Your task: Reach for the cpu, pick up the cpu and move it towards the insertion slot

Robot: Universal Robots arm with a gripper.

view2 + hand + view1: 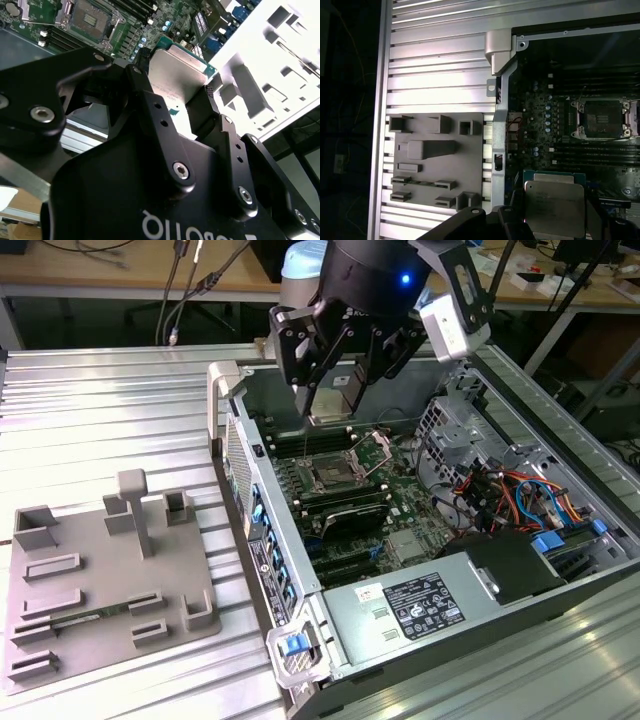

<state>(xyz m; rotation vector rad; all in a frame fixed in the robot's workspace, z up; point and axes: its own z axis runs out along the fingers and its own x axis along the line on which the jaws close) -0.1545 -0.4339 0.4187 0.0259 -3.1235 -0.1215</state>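
Grey fixture plate (pixel 100 580) on ribbed table (pixel 100 410), beside open computer case (pixel 300 640).

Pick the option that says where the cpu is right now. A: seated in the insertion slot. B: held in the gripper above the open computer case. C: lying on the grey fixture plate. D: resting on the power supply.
B: the gripper is shut on the cpu, holding it in the air over the motherboard, while the insertion slot below sits bare.

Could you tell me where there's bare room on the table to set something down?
The ribbed metal table is bare beyond the grey fixture plate and between it and the computer case. Inside the case is crowded; the claw holds the cpu above it.
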